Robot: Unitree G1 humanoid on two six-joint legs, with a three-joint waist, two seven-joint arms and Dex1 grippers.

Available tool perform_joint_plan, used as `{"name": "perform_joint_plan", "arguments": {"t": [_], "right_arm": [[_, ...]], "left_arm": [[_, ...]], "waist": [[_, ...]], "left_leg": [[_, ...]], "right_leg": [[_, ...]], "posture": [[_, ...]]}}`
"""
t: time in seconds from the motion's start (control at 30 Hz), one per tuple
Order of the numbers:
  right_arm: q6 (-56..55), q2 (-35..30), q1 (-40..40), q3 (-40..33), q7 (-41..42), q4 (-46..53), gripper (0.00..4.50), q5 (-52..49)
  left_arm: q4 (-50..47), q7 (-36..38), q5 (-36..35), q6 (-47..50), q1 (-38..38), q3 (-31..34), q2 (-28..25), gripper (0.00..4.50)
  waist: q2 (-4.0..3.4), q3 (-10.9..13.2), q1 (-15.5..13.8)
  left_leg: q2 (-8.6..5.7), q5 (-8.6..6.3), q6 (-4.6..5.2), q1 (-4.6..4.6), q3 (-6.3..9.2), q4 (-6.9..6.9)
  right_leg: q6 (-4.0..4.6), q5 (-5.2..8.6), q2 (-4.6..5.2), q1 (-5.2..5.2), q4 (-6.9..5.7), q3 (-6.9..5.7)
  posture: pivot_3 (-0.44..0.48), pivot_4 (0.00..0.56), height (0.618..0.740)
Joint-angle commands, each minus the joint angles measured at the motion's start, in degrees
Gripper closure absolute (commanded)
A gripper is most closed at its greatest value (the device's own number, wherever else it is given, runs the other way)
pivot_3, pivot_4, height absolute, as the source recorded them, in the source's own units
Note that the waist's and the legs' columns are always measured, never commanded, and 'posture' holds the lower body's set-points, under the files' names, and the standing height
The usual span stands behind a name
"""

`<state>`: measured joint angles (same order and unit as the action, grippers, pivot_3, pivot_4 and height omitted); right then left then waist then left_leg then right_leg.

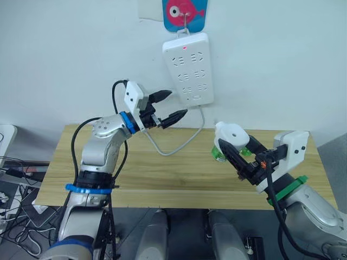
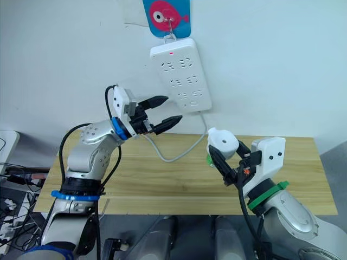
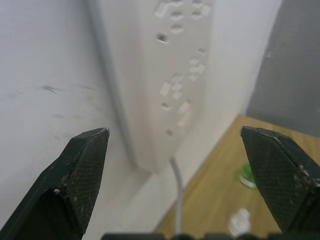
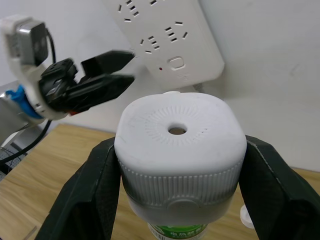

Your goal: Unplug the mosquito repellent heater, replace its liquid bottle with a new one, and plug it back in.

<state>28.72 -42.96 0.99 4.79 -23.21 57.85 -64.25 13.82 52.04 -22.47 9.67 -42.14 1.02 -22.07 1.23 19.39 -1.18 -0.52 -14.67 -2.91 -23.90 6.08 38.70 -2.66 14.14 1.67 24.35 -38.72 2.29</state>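
Observation:
My right gripper is shut on the mosquito repellent heater, a rounded white unit with a round vent hole in its top. It holds the heater above the right part of the wooden table. A bottle with a green label hangs under the heater. The heater's prongs are hidden. My left gripper is open and empty, raised close to the lower left edge of the white power strip on the wall. All of the strip's sockets are free.
The strip hangs from a hook on a blue fish picture, with a red light near its top. Its grey cable loops down onto the table. A small green item and a small pale item lie on the table.

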Motion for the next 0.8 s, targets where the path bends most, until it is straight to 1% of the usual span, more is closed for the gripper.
{"name": "perform_joint_plan", "arguments": {"t": [0.03, 0.2, 0.33, 0.43, 0.6, 0.8], "right_arm": [[1.4, 1.1, 2.6, -1.5, -1.2, 1.0, 1.6, -1.6], [3.4, 2.4, 6.0, -2.4, -4.5, 0.1, 1.6, -4.4], [3.9, 3.6, 7.2, -3.1, -6.5, -0.4, 1.6, -6.2], [4.0, 4.5, 7.6, -3.5, -7.4, -0.5, 1.6, -7.1], [3.5, 5.2, 6.9, -4.3, -8.5, -0.2, 1.6, -7.9], [3.1, 5.0, 4.9, -6.6, -8.7, 0.6, 1.6, -9.0]], "left_arm": [[8.5, 2.0, 2.1, -7.1, -4.2, -0.3, 2.1, 0.0], [18.0, 6.8, 2.7, -12.4, -9.2, -1.1, 5.8, 0.0], [19.9, 10.2, 1.9, -12.9, -11.7, -1.0, 7.8, 0.0], [19.2, 12.4, 1.4, -11.7, -12.3, -1.1, 8.5, 0.0], [17.5, 12.2, 0.7, -8.8, -12.5, 0.2, 8.4, 0.0], [8.6, 10.1, -2.8, 2.7, -9.9, 1.6, 5.4, 0.0]], "waist": [[0.0, 0.0, 0.0], [0.03, 0.0, -0.5], [0.05, 0.0, -0.3], [0.05, 0.0, 0.1], [0.05, 0.0, 1.1], [0.05, 0.0, 1.4]], "left_leg": [[0.0, 0.0, 0.0, 0.0, 0.01, 0.0], [-0.05, 0.01, 0.01, -0.01, 0.1, 0.08], [-0.19, 0.01, 0.04, -0.04, 0.08, 0.13], [-0.16, 0.0, 0.04, -0.11, 0.05, 0.09], [-0.09, -0.01, 0.06, -0.1, 0.05, 0.05], [-0.04, -0.01, 0.06, -0.09, 0.07, 0.05]], "right_leg": [[0.0, 0.0, 0.0, 0.01, -0.01, -0.01], [0.01, -0.01, 0.04, -0.03, -0.13, -0.1], [0.0, -0.01, 0.16, -0.05, -0.11, -0.07], [-0.01, 0.0, 0.14, 0.04, -0.08, -0.06], [-0.01, 0.0, 0.08, 0.05, -0.09, -0.06], [-0.01, 0.01, 0.04, 0.05, -0.12, -0.06]], "posture": [[0.113, 0.279, 0.74], [0.099, 0.279, 0.74], [0.085, 0.283, 0.74], [0.087, 0.282, 0.74], [0.086, 0.282, 0.74], [0.075, 0.273, 0.74]]}}
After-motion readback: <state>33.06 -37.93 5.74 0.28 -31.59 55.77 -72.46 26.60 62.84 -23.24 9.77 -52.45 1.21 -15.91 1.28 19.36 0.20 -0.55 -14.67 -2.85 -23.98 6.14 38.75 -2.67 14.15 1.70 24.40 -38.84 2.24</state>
